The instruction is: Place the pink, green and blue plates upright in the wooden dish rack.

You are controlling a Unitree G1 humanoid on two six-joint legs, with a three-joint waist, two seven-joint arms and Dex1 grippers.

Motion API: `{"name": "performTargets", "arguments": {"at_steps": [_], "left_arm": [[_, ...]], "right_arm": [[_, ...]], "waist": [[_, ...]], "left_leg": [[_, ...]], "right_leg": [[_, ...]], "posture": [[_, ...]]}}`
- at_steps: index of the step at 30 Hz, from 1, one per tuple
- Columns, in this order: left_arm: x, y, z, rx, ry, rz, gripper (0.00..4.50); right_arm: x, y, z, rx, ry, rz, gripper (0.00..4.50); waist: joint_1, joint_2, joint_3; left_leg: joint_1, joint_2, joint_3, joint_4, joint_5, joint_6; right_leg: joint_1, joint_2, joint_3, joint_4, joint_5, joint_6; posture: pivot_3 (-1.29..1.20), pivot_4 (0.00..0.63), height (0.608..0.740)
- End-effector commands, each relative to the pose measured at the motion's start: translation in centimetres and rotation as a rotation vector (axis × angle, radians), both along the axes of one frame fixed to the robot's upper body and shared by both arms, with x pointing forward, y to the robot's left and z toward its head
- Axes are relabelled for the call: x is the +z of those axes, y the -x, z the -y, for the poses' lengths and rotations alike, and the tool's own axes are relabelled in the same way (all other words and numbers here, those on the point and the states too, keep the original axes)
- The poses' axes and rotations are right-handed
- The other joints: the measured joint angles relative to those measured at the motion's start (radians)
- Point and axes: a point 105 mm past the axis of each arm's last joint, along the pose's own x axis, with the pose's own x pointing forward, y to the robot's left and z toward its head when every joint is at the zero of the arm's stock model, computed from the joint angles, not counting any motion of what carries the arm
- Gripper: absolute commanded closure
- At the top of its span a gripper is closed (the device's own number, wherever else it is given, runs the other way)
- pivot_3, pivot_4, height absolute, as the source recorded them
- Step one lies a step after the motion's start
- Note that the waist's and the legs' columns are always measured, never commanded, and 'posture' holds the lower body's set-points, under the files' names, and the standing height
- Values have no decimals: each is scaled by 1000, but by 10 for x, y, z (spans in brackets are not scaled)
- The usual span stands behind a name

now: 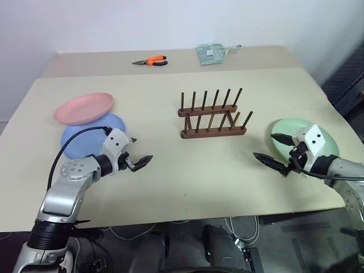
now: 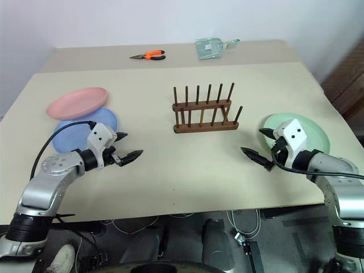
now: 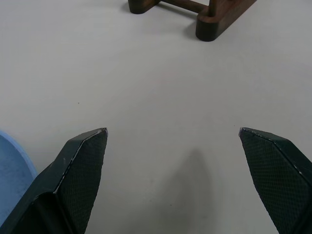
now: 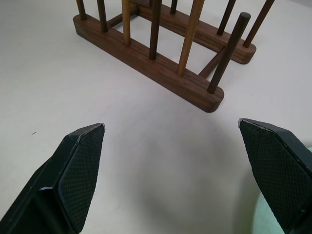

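On the counter [image 1: 170, 187] our wooden dish rack [image 1: 213, 116] stands empty, pink plate [image 1: 84, 108] overlapping blue plate [image 1: 91, 133] on our left, green plate [image 1: 290, 132] on our right. Both jaws gape wide, empty. We judge plates light, stiff, slippery: pinch a rim.

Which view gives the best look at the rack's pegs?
The right wrist view: the rack is close, with individual pegs and the near rail distinct. Both eye views show the whole rack, empty, but small. The left wrist view catches just the rail ends.
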Motion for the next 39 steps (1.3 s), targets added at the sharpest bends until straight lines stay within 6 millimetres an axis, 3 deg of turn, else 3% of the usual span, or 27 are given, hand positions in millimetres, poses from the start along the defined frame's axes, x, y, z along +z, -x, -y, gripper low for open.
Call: {"name": "performTargets", "arguments": {"at_steps": [1,6,12,23,28,31,36,37,39], "left_arm": [[10,1,4,-12,7,42,69],[8,2,5,-11,9,41,69],[0,-17,24,-127,-1,-1,69],[-20,-75,113,-448,-71,-87,69],[-28,-85,130,-460,-95,-84,69],[-27,-86,136,-468,-72,-79,888],[-27,-80,135,-514,-53,-64,3400],[-26,-77,135,-534,-54,-56,3724],[-25,-73,133,-560,-53,-41,3724]], "right_arm": [[11,-4,-4,23,10,53,0],[13,-8,-11,45,26,71,0],[-1,7,-34,142,11,-46,0],[-7,32,-63,113,-30,-8,0],[-11,46,-62,67,-31,-18,0],[-13,49,-61,57,-23,-20,0],[-11,47,-56,53,-7,-22,0],[-11,47,-55,61,1,-26,0],[-11,48,-54,72,11,-38,0]], "waist": [[0,0,0],[2,0,0],[19,0,0],[25,-2,1],[22,-4,0],[23,-4,0],[23,-4,0],[23,-4,0],[22,-4,0]], "left_leg": [[0,0,0,0,0,0],[0,0,0,0,0,0],[0,0,0,1,0,0],[-2,-2,-1,2,0,1],[-1,-2,0,2,0,1],[0,-2,0,3,0,1],[0,-2,-1,3,0,1],[0,-2,0,3,0,1],[0,-2,0,2,-1,1]], "right_leg": [[0,0,0,0,0,0],[0,0,0,0,0,0],[0,0,0,0,0,0],[0,0,-2,-1,2,4],[1,-1,-2,-1,2,5],[2,-1,-2,0,2,5],[2,-1,-2,0,2,5],[2,-1,-2,0,2,5],[2,-1,-2,0,2,6]], "posture": [[0,150,740],[0,150,740],[0,150,740],[0,150,740],[0,150,740],[0,150,740],[0,150,740],[0,150,740],[0,150,740]]}}
